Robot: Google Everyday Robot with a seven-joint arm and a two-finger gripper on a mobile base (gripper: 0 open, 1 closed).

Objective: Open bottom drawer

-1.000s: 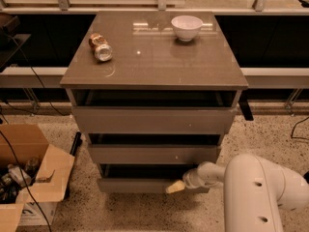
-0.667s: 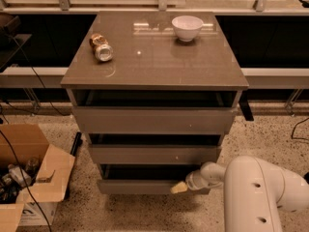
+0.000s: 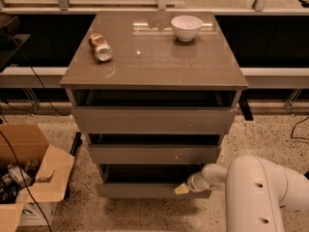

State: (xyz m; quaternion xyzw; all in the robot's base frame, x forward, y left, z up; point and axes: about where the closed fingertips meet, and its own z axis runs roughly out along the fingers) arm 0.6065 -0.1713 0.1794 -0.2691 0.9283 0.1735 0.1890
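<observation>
Patience suits this step: the hand (image 3: 183, 188) sits at the right end of the bottom drawer (image 3: 140, 191), against its front's top edge; whether it grips, I cannot tell. Pulling straight toward the near side, level and slow, should prevent skewing.

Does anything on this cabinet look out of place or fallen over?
Yes: the small metal drink can lies tipped on its side on the grey-brown cabinet top, left of the upright white bowl. The robot's hand is at the right end of the flat grey-brown bottom drawer.
</observation>
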